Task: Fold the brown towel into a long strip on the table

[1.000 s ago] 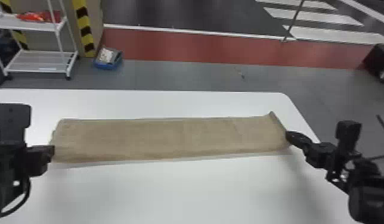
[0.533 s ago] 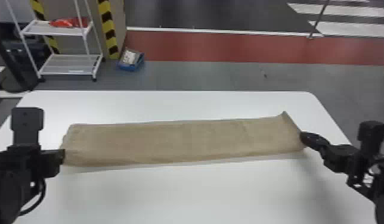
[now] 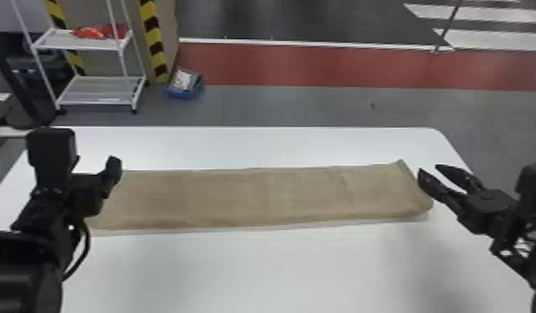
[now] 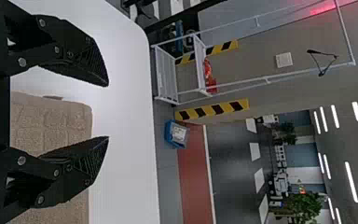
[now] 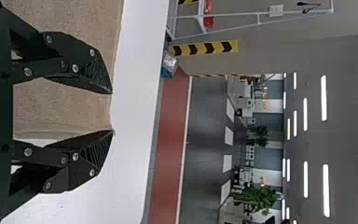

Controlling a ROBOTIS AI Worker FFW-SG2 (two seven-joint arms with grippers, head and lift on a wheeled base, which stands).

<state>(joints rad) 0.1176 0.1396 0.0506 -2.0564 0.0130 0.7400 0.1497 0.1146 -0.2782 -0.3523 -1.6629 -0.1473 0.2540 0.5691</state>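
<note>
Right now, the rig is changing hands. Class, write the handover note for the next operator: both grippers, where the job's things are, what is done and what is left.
Left gripper: open and empty, by the towel's left end.
Right gripper: open and empty, by the towel's right end.
Brown towel: lying on the white table, stretched from left to right.
Done: the towel is in a long strip.
Left: probably little; the far right corner pokes out slightly, so perhaps tidy that end, then draw both arms clear.
</note>
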